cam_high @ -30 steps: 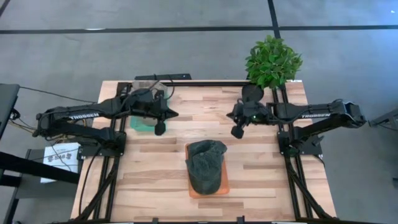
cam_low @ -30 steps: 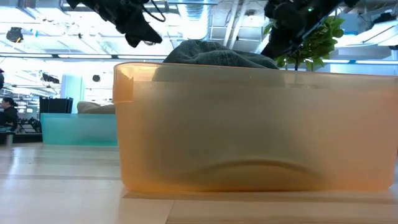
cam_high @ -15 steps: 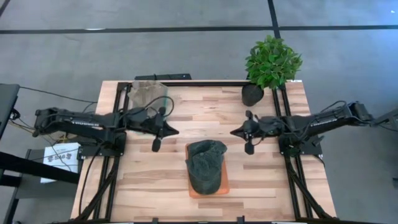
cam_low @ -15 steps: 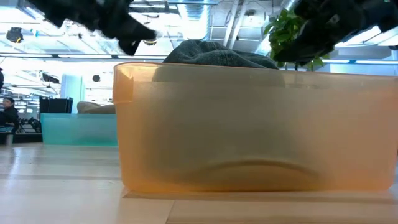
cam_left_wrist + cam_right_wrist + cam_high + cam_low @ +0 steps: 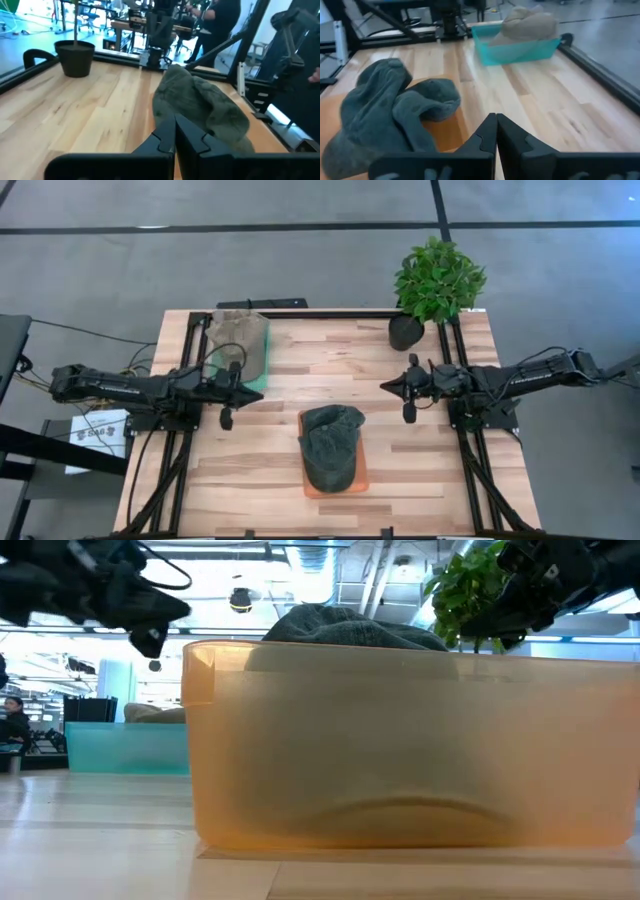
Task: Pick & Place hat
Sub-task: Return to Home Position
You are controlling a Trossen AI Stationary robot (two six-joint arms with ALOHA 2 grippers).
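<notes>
The wooden table stands on a grey floor, and the low view looks into a bright hall. A green cap fills the orange bin near the front edge. The brown cap lies in the green bin at the back left, with a plant at the back right. The left gripper and right gripper hover at the sides, clenched and empty, with bare boards between them.

I have both arms lying low and level, pointing inward toward each other; left gripper has its fingers pressed together, holding nothing; right gripper likewise closed and empty.
</notes>
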